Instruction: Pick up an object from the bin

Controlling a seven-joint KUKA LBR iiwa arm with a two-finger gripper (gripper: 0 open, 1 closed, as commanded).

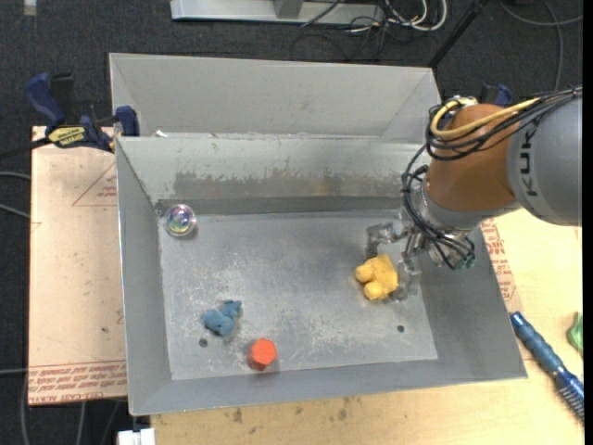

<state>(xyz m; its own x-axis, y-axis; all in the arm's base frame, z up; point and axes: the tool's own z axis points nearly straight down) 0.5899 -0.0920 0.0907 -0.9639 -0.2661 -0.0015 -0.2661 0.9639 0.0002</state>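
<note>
Yellow, lumpy, soft-looking toy (375, 278) is lying right of centre in the grey metal bin (278, 290) beside your gripper (400, 256), its opening impossible to tell; you're probably handling something light and squashy, so pinch its middle.

Bin (296, 290): grey sheet metal, matt; floor scuffed, back wall streaked with wear. Ball (180, 220), bin's far left corner: glossy, mirror sheen. Yellow lump (376, 278), bin's right side: matt, soft-looking. Blue lump (221, 318), bin's near left: dull, rough. Orange-red block (263, 352), bin's near edge: smooth. Wrist cover (468, 170) above bin's right wall: matt brownish orange.
</note>
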